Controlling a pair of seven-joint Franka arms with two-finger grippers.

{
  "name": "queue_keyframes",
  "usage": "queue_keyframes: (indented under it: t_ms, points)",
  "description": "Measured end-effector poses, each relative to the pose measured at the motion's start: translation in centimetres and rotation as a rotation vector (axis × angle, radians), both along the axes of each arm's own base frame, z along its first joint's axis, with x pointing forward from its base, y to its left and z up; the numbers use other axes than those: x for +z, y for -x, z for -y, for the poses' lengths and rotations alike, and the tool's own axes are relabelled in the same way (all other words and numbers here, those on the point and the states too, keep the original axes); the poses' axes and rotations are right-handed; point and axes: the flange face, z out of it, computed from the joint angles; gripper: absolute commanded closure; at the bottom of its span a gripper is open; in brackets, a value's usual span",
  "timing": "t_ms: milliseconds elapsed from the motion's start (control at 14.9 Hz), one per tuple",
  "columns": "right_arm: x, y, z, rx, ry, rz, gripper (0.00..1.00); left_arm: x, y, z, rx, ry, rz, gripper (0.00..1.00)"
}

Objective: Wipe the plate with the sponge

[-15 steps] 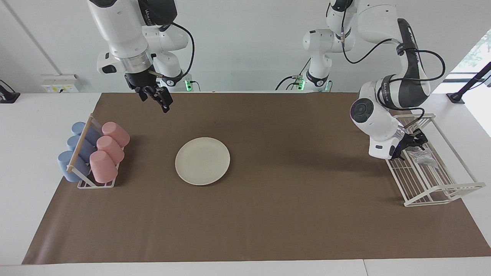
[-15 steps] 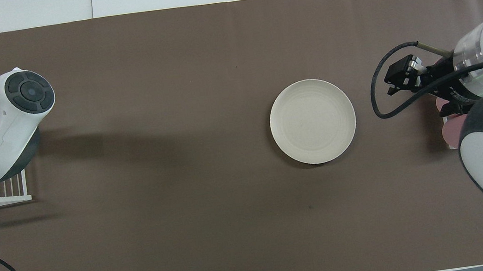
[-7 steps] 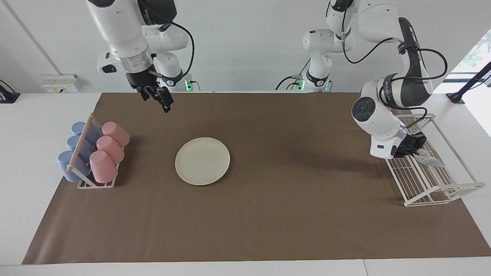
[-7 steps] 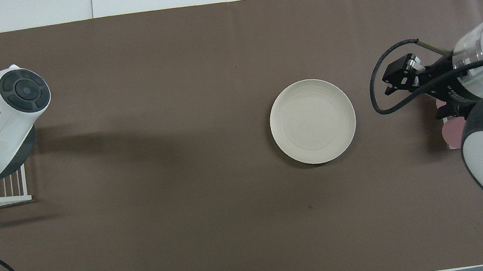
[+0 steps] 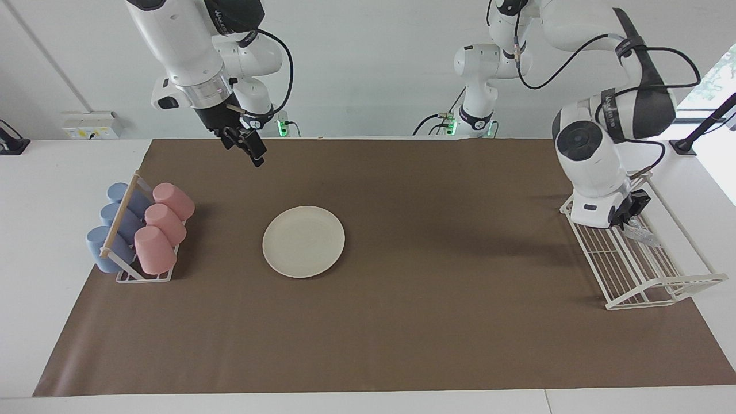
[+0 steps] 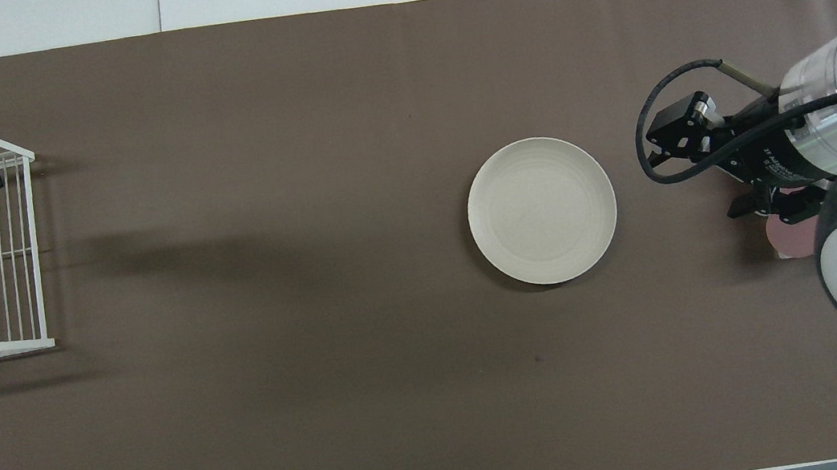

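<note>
Since a second ago the left arm has swung up and back toward its own end of the bench: its round wrist cap, then low beside the white wire rack point(image 5: 644, 270), now sits higher and over the rack's robot-side corner. The left gripper point(image 5: 631, 217) has risen with it and hangs over the rack's robot-side end, jaws closed together on the sponge point(image 5: 643, 233), which a second ago lay on the rack wires with the jaws only partway shut around it. The sponge now dangles clear of the wires, a thin silvery strip; its long axis runs slantwise from the jaws down and out toward the rack's outer rail, free end pointing away from the robots. From overhead only a sliver of it shows at the frame edge, so its shape cannot be read there. The right gripper point(image 5: 253, 150) has drifted slightly toward the middle of the bench and waits in the air over the brown mat point(image 5: 402, 345), jaws apart, nothing in them. Unchanged: the plate point(image 5: 303, 241) flat on the mat, toward the right arm's end, well apart from the sponge; pink and blue cups point(image 5: 141, 227) in their holder beside it.
</note>
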Motion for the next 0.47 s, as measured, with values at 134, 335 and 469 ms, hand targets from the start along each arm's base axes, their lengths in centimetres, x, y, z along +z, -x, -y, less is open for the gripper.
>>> queue_keyframes:
  t_ms: [134, 335, 469]
  points:
    - [0.0, 0.0, -0.2, -0.039, -0.050, -0.016, 0.00, 2.7, 1.1, 0.1, 0.083, 0.206, -0.035, 1.00]
    - [-0.3, -0.1, 0.4, -0.117, -0.137, -0.051, 0.00, 5.4, 2.6, -0.7, 0.167, 0.537, -0.065, 1.00]
    - [-0.8, -0.3, 1.2, -0.188, -0.227, -0.086, 0.00, 6.6, 3.3, -1.0, 0.199, 0.725, -0.085, 1.00]
